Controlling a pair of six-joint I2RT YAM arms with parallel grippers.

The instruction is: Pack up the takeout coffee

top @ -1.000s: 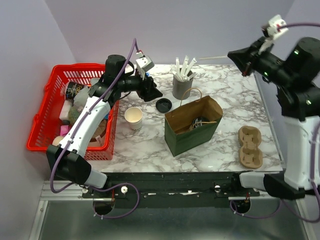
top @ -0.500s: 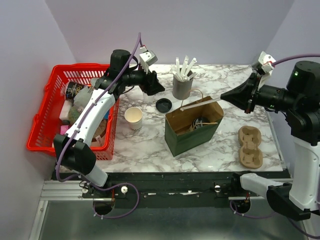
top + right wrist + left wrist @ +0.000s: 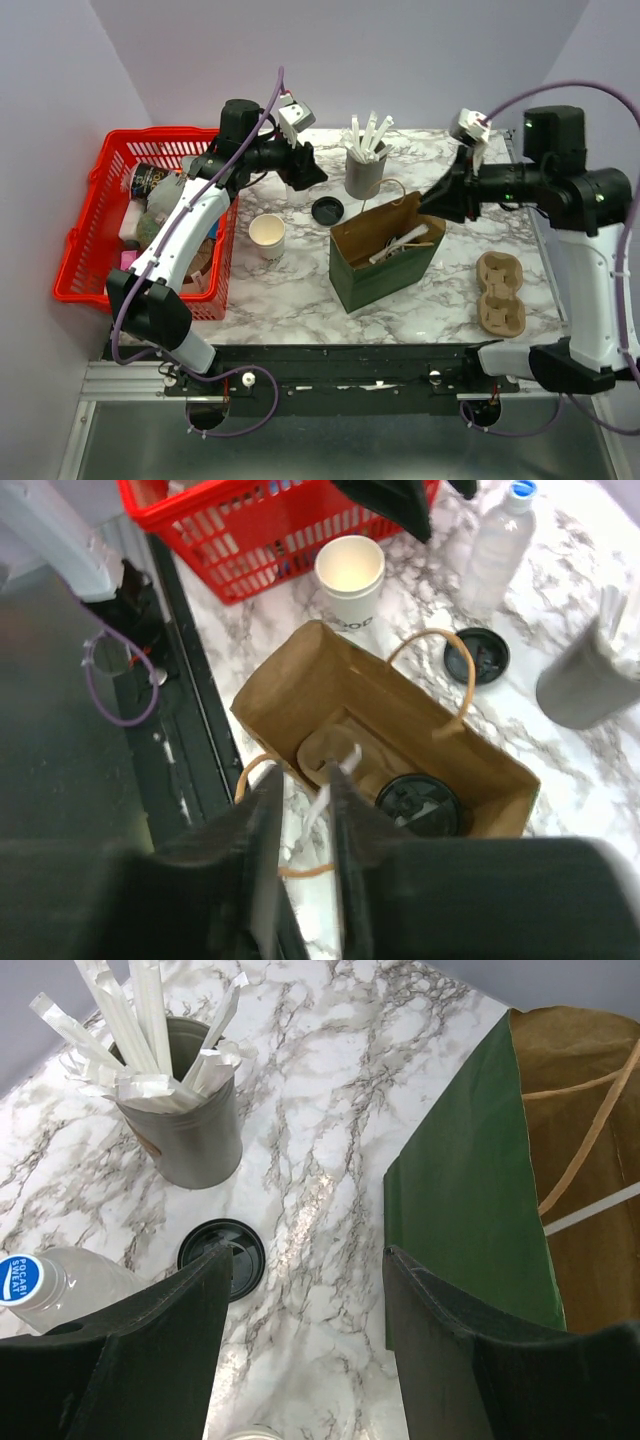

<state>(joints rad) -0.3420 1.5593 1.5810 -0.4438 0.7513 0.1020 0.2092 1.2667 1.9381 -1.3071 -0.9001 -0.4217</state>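
Observation:
The takeout coffee (image 3: 418, 805), a cup with a black lid, stands inside the green paper bag (image 3: 385, 268), whose brown inside shows in the right wrist view (image 3: 300, 695). It is beside a brown cup holder (image 3: 330, 752). In the top view the coffee is partly hidden by the bag. A white wrapped stick (image 3: 398, 243) lies slanted in the bag's mouth. My right gripper (image 3: 428, 205) hovers over the bag's right rim. Its jaws are a little apart, with the stick (image 3: 325, 800) below the gap. My left gripper (image 3: 308, 172) is open and empty above a loose black lid (image 3: 327, 210).
A plain cream cup (image 3: 267, 232) stands left of the bag. A grey cup of white sticks (image 3: 364, 172) stands behind the bag. A red basket (image 3: 90, 235) of items sits at the far left. A spare cardboard cup holder (image 3: 500, 292) lies at the right, and a water bottle (image 3: 495, 545) is near the lid.
My right arm swung down and left from the back right corner to over the bag. The white stick it carried now lies in the bag's mouth. The left gripper moved slightly toward the back.

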